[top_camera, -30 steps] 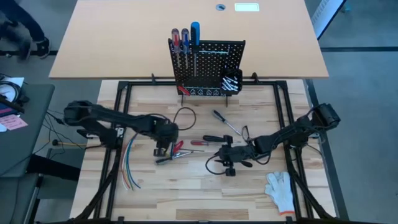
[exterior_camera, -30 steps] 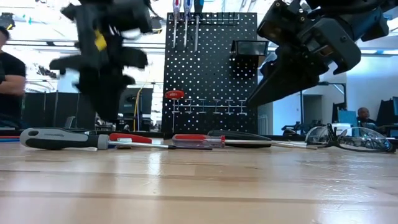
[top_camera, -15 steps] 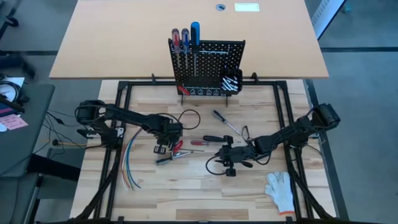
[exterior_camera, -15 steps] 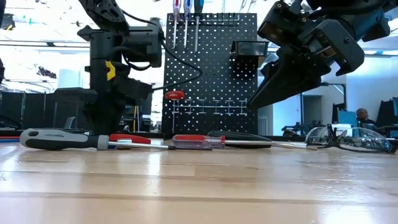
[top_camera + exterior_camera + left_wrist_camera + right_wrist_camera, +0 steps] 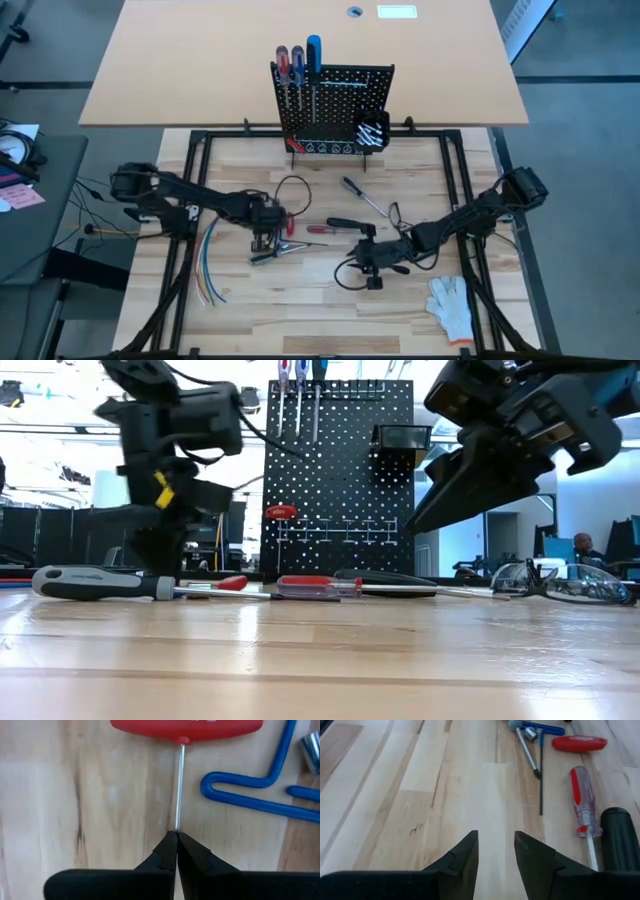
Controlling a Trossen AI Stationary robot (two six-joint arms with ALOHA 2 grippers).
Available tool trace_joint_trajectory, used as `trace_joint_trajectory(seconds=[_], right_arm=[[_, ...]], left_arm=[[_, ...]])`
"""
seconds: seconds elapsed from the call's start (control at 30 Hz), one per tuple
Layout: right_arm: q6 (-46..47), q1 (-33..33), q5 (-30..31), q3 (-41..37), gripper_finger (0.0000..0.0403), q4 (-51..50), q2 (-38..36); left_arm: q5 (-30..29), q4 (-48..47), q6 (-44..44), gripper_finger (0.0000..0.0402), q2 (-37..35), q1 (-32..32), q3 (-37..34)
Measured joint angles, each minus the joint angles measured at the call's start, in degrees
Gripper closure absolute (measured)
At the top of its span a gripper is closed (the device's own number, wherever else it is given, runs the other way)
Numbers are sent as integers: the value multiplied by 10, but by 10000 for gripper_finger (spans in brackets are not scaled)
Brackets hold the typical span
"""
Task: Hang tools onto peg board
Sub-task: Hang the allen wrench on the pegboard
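My left arm reaches in from nine o'clock, its left gripper (image 5: 266,238) low over the table with the fingers (image 5: 167,854) pinched together. My right arm comes in from three o'clock, its right gripper (image 5: 496,851) raised off the surface, fingers parted.

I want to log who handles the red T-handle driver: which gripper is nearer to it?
Left. The left gripper has its jaws shut on the red T-handle driver's thin shaft; the right gripper hovers farther along the table.

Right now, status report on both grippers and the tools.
Left gripper shut on red T-handle driver shaft. Right gripper open, empty, above table. Peg board unobstructed.
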Motion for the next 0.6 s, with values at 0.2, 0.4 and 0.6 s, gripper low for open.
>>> trace_joint_trajectory(seconds=[0.2,0.4,0.6], right_arm=[[0,-2,1,0,270,6,0],[0,-19,3,0,270,53,0],[4,-42,21,0,270,164,0]], left_arm=[[-56,253,-91,401,-147,-20,-121],[-185,558,-148,401,-193,-59,-249],[-313,702,-155,401,-132,-103,-270]])
